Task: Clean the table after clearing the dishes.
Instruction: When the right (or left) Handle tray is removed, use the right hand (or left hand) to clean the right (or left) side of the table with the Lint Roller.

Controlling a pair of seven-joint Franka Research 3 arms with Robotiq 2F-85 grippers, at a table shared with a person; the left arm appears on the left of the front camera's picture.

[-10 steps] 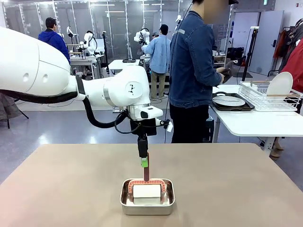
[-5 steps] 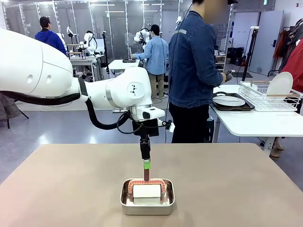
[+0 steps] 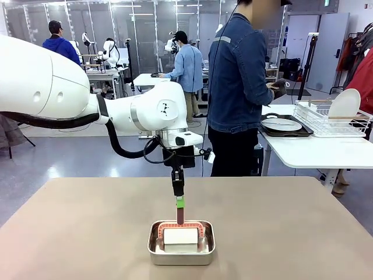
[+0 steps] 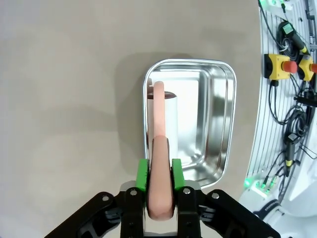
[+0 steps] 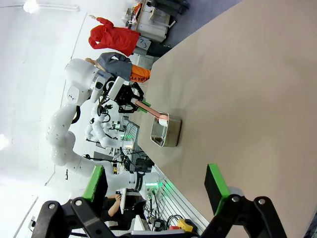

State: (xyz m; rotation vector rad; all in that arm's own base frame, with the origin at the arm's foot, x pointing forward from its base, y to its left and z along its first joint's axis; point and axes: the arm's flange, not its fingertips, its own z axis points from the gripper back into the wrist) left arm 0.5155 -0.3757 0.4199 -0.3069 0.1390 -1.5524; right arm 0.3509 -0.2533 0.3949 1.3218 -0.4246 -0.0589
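The beige-brown table [image 3: 70, 233] carries a small steel pan [image 3: 154, 256] near its front edge. My left gripper [image 3: 179, 202] hangs above the pan, shut on the upright pinkish-brown handle [image 3: 180, 214] of a cleaning tool whose white head [image 3: 180, 235] rests inside. The left wrist view looks straight down: green pads [image 4: 142, 174] clamp the handle [image 4: 159, 114] over the pan [image 4: 230, 124]. My right gripper [image 5: 156, 183] stands open and empty, high over the table [image 5: 257, 74], looking across at the pan [image 5: 166, 134]. One dish [image 3: 282, 124] sits on a dark tray on the white side table.
A person in a denim jacket [image 3: 236, 87] stands at the far edge, turned toward the white side table [image 3: 315, 153]. A wire rack [image 3: 332, 119] there holds a white plate [image 3: 344, 104]. Cables and emergency-stop boxes [image 4: 285, 62] line the robot's side.
My left gripper has shifted slightly right and down and closed on the handle; the tool's head stays in the pan. The person has moved their hands a little at the side table.
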